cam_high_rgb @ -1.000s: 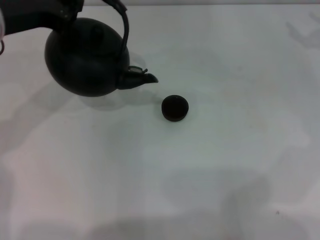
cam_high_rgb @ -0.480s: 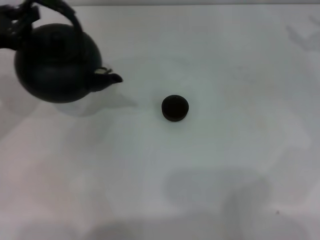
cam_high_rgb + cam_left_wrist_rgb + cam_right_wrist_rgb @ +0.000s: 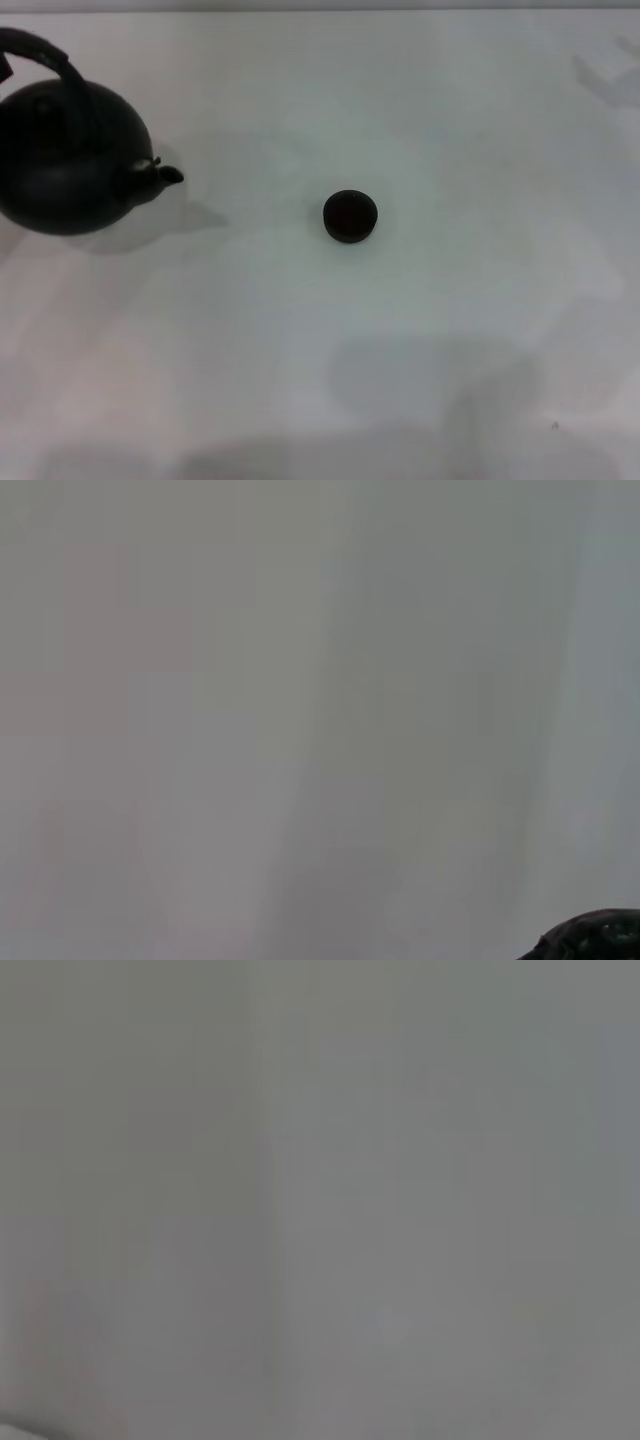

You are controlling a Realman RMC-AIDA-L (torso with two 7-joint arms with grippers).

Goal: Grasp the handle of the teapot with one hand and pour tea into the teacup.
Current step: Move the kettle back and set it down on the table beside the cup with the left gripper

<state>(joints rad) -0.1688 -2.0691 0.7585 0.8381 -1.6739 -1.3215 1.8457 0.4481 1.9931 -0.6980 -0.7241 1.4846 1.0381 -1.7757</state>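
- Teapot point(image 3: 65, 160) hangs in the air at the bench's point(image 3: 420, 350) left edge, towards the far side, its round matte black body partly cut off by the border of the head view.
- No fingers of either arm appear in any view, so I cannot tell whether they are apart or together; neither gripper is in sight.
- Handle point(image 3: 45, 52) arches up over the top of the pot as a dark band; nothing can be seen holding it, though its far-left end runs out of the head view.
- Spout point(image 3: 165, 174) is short and pointed, and it aims toward the middle of the bench, in the direction of the cup.
- A soft shadow lies on the bench just beside the pot on its spout side; the pot's base hangs above the surface.
- Teacup point(image 3: 350, 216) stands alone near the centre of the bench, well apart from the spout, small, round and black, upright with its opening facing up. Its inside is too dark to show any contents.
- Left wrist view shows mostly pale blurred surface, with a dark rounded shape point(image 3: 590, 938) in one corner; what it is cannot be told.
- Right wrist view shows only a plain grey blur with nothing recognisable.
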